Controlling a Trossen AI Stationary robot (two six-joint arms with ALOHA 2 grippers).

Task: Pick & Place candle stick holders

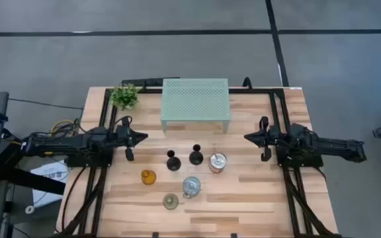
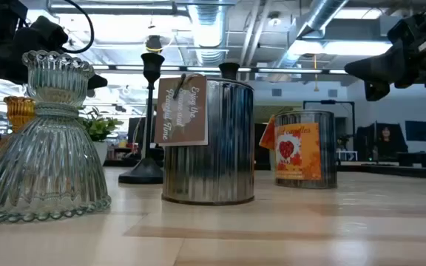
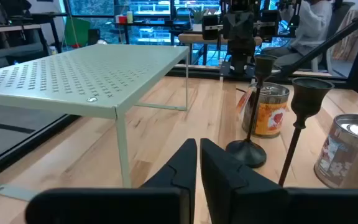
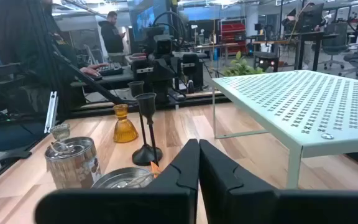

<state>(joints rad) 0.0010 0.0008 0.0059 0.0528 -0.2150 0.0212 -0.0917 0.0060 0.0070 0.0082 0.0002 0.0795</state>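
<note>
Nothing placed yet on my end: all four candle stick holders sit mid-table toward the front edge. Left gripper and right gripper hover pinched together, empty.

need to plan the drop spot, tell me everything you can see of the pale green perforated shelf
The pale green perforated shelf is a flat rectangular riser, apparently painted metal, its top dotted with rows of small holes. Thin legs of the same colour lift it off the wooden table, leaving open space beneath. It stands level at the table's far edge, midway between the arms, behind the candle stick holders. Nothing rests on it or touches it, and the potted plant stands just beside it.
</note>
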